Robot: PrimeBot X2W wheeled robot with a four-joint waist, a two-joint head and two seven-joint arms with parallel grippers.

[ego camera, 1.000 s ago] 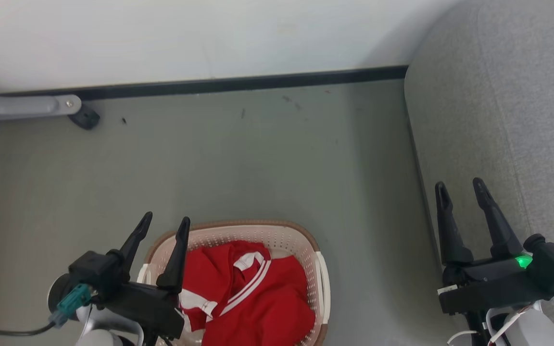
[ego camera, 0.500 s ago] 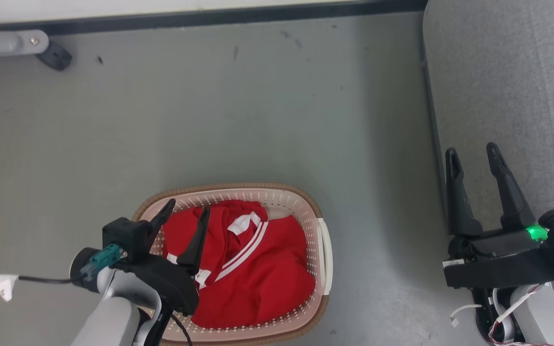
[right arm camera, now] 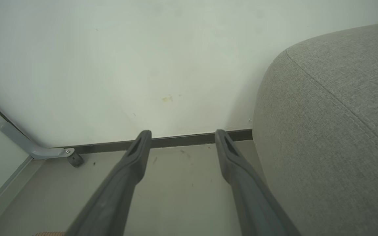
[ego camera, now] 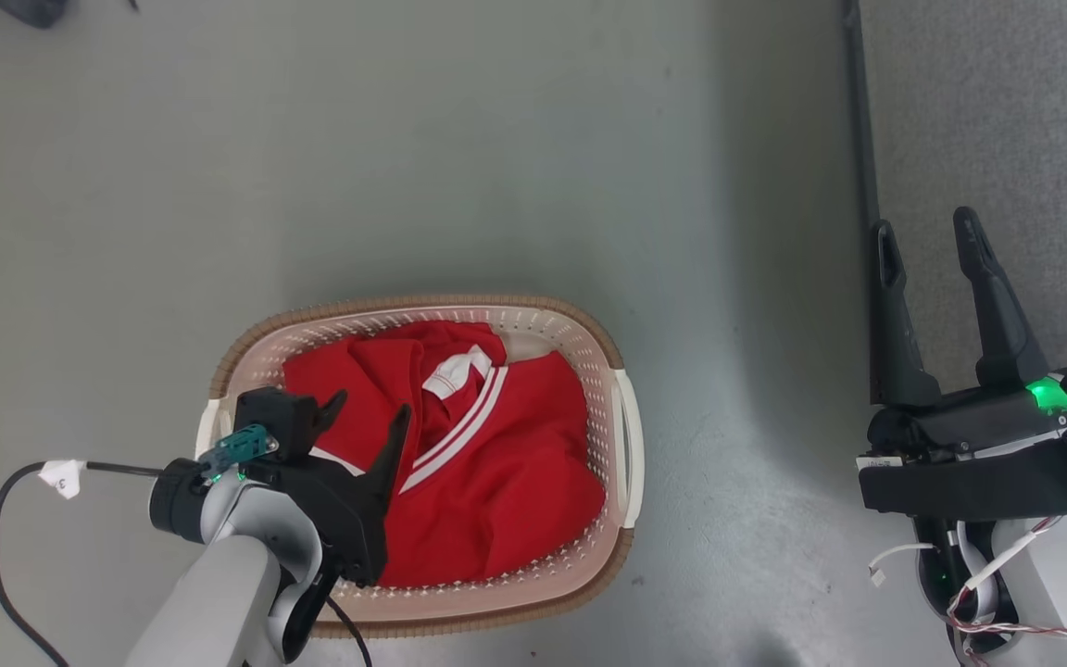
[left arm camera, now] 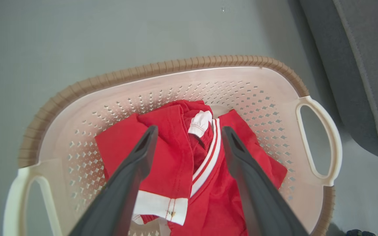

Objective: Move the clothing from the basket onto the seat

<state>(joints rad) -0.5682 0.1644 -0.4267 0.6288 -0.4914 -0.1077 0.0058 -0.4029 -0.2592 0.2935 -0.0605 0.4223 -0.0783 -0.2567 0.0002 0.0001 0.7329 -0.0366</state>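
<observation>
None of the clothing [ego camera: 487, 454] is lying on the seat [ego camera: 1006, 111] yet, so we are only starting this job. All the red cloth we are seeing is sitting inside the basket [ego camera: 422, 308], which is standing on the floor [ego camera: 496, 139], a little way from the seat. We are holding our left pincer [ego camera: 370, 405] just over the red pile, with its two fingers wide apart and nothing between them. We cannot tell if the tips are touching the cloth. We are holding our right pincer [ego camera: 923, 222] over by the edge of the seat, also wide apart and carrying nothing.

We are thinking that every step is waiting for us: grabbing a piece, lifting it out, carrying it across and laying it on the seat, then going back for more.

Now we are counting. We are seeing one basket with two white handles [ego camera: 633, 445], one seat and two pincers. The clothing is bunched in one red heap with white bands [ego camera: 464, 417]. It is looking like two pieces to us, maybe more, but the folds are hiding where one piece is ending, so we are not sure.
</observation>
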